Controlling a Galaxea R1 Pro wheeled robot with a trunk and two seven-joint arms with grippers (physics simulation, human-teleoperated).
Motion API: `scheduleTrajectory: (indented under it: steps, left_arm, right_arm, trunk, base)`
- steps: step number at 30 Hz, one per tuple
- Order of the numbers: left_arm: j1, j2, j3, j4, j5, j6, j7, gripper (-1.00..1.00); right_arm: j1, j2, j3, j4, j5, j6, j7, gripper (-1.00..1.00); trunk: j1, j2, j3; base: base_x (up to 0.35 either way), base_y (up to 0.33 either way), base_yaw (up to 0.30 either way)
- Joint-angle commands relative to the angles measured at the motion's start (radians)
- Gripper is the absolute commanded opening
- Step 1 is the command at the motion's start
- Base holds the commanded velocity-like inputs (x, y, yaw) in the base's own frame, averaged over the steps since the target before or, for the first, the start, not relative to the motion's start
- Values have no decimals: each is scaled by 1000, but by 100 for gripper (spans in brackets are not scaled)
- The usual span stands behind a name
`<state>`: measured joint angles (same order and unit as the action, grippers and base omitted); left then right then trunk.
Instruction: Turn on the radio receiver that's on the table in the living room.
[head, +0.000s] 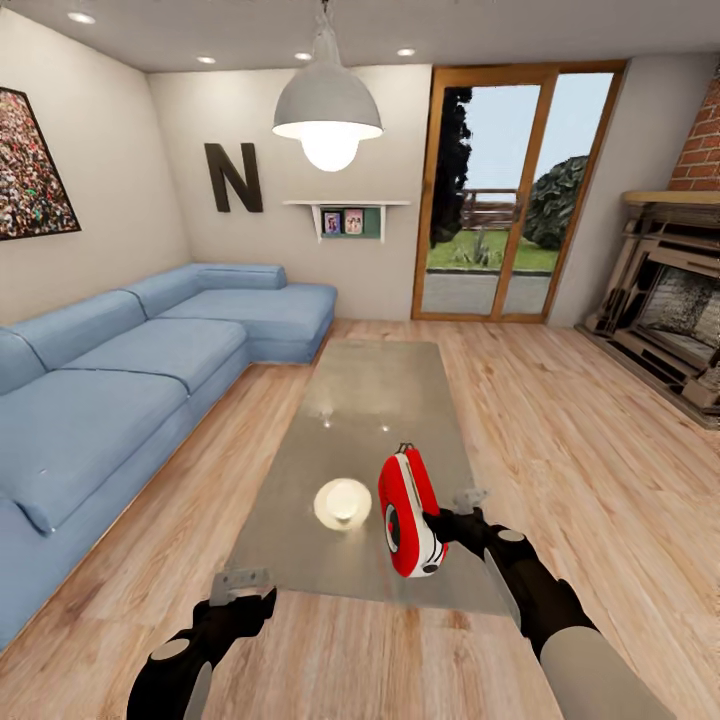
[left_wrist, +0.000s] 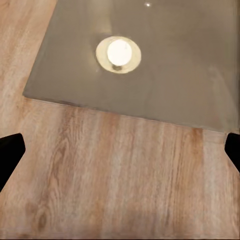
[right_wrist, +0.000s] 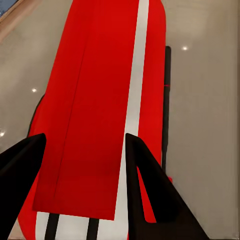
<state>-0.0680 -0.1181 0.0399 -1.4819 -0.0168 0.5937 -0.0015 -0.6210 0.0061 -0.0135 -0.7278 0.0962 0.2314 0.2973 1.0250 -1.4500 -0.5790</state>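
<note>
the radio (head: 408, 515) is hanging upright above the near end of the table (head: 380, 400), held clear of the glossy grey top with its round dial facing the left side of the head view. in the right wrist view the radio (right_wrist: 100, 110) is lying lengthwise between the two dark fingers (right_wrist: 150, 185), red body and white stripe running away from the camera, the table (right_wrist: 210, 100) showing beyond it. the right gripper (head: 440, 520) is clamping the radio by its narrow sides, fingers pressed against it.

the left gripper (head: 245, 590) is hovering over the wood floor (head: 560, 430) just short of the table's near edge, fingers spread wide and holding nothing; its own camera is looking down at the table (left_wrist: 175, 65) corner and the lamp's reflection (left_wrist: 118, 53).

as a judgement, the step in hand is the switching itself: the radio is being presented, lifted and steadied. the next move is likely calling for the free left gripper to come across and press the dial or a switch, whose exact place is too small to tell, while the right grip is staying firm so the slim body is not twisting.
</note>
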Motion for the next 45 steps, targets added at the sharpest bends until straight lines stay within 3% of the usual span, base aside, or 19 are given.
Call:
scheduleTrajectory:
  steps: [1,45]
  left_arm:
    - [0,0,0,0,0,0,0,100]
    - [0,0,0,0,0,0,0,100]
  right_arm:
    - [0,0,0,-1,-4,0,0,-100]
    - [0,0,1,1,-6,0,-1,-100]
  trunk:
    - [0,0,0]
    - [0,0,0]
  base:
    - [-341,-58,0]
    - [-343,-25,0]
